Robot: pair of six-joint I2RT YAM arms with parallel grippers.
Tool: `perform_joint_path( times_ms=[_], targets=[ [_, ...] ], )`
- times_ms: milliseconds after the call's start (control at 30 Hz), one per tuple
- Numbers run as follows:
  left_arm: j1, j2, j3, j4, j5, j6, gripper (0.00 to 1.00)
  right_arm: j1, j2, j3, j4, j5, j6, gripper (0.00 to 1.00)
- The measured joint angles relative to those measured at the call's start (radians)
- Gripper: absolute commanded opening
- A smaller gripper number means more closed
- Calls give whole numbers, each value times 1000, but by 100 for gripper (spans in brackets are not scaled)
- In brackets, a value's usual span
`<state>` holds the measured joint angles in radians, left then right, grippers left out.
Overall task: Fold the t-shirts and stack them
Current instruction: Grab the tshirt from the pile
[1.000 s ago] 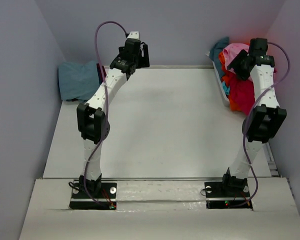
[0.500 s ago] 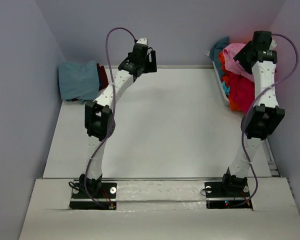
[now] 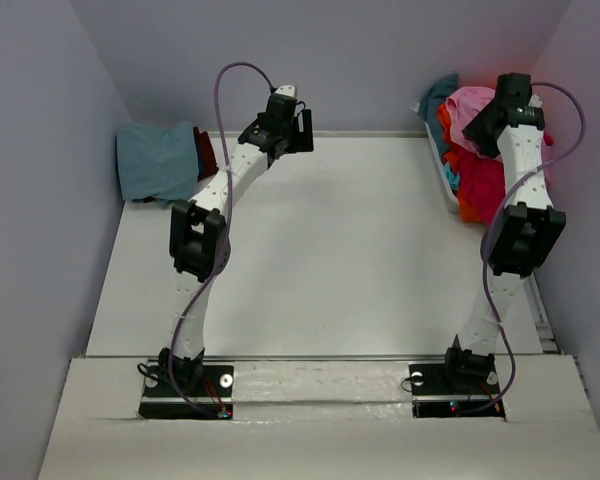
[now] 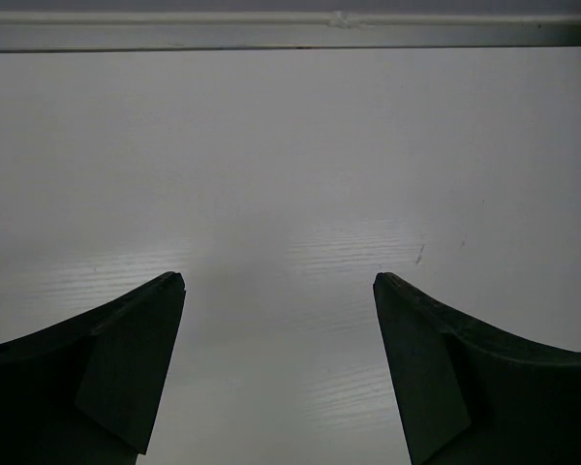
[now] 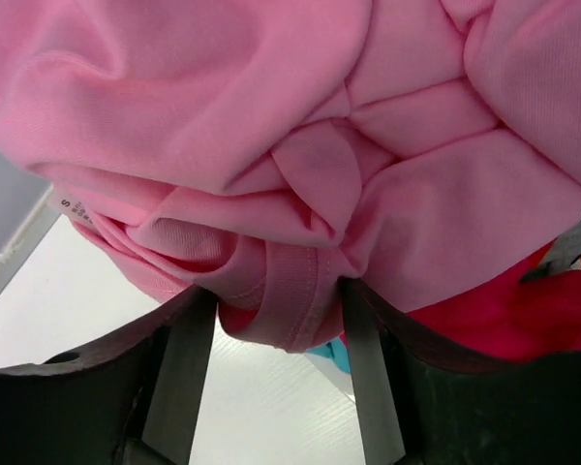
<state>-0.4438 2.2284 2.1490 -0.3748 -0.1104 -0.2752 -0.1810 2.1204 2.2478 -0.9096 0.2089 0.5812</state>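
A heap of t-shirts [image 3: 480, 175] lies at the far right: a light pink one [image 3: 470, 108] on top, orange, crimson-magenta and teal ones under it. My right gripper [image 3: 492, 118] is down on the heap. In the right wrist view its open jaws [image 5: 279, 291] stand around a bunched collar fold of the pink t-shirt [image 5: 271, 145]; the cloth touches both fingers. A folded teal-blue t-shirt [image 3: 158, 160] lies at the far left. My left gripper [image 3: 298, 128] hovers open and empty [image 4: 279, 281] over bare table near the far edge.
A white bin rim [image 3: 443, 172] edges the heap on its left. A dark red cloth [image 3: 207, 150] shows beside the folded teal-blue shirt. The walls stand close on the left, right and far sides. The table's far edge strip [image 4: 290, 34] shows in the left wrist view.
My left gripper has swung right along the far edge, away from the teal-blue shirt. My right gripper rose a little, then came back down onto the pink shirt.
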Motion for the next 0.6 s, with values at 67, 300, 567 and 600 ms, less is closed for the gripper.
perform_joint_path(
  times_ms=[67, 300, 567, 600],
  targets=[
    [0, 0, 0, 0, 1, 0, 91, 0, 0, -7, -1, -3, -1, 24],
    [-1, -1, 0, 0, 2, 0, 91, 0, 1, -23, 0, -26, 2, 7],
    [-13, -49, -57, -4, -32, 0, 90, 27, -2, -26, -23, -64, -32, 7],
    [-15, -57, -61, -6, -37, 0, 89, 39, -2, -21, -40, -65, -45, 7]
  ],
)
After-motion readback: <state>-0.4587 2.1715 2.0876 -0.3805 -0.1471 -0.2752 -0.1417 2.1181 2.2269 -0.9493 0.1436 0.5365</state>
